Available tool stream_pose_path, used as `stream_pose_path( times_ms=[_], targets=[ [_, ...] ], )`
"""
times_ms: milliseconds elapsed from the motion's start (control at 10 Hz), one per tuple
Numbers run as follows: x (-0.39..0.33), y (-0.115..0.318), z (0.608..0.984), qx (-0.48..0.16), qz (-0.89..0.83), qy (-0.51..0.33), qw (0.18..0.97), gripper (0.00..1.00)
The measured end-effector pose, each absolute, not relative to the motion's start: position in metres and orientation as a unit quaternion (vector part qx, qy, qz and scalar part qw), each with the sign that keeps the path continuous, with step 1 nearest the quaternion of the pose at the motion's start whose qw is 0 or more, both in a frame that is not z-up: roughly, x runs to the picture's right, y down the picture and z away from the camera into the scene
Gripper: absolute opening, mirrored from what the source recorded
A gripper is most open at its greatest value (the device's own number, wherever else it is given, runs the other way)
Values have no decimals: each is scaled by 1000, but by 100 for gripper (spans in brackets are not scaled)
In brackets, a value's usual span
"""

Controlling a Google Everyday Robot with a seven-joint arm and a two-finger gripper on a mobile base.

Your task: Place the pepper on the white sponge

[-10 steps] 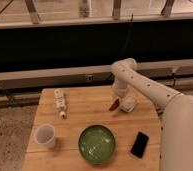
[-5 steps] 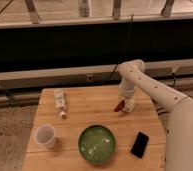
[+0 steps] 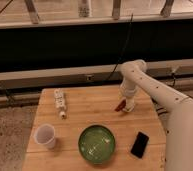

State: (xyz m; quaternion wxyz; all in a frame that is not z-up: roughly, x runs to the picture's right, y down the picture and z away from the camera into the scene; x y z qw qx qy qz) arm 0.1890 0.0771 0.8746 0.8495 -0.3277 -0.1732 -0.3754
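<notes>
You see the gripper (image 3: 126,101) low over the right part of the table (image 3: 85,112), and the pepper (image 3: 120,106) lies at the left edge of the white sponge (image 3: 129,105), probably touching it. The gripper seems to be letting go of the pepper, but I cannot tell for sure.

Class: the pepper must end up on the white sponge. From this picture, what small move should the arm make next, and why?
Probably a short lift straight up. The gripper is low at the table's right side, and the pepper appears to lie against the white sponge, seemingly placed; rising vertically should avoid nudging it off.
</notes>
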Motion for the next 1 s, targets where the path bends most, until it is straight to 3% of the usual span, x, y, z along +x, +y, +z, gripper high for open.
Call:
stream_pose_path(
  times_ms=[500,1000],
  targets=[
    [192,76,878,-327,-371,-175,852,78],
    [195,74,881,-325,-369,-174,853,80]
  ],
)
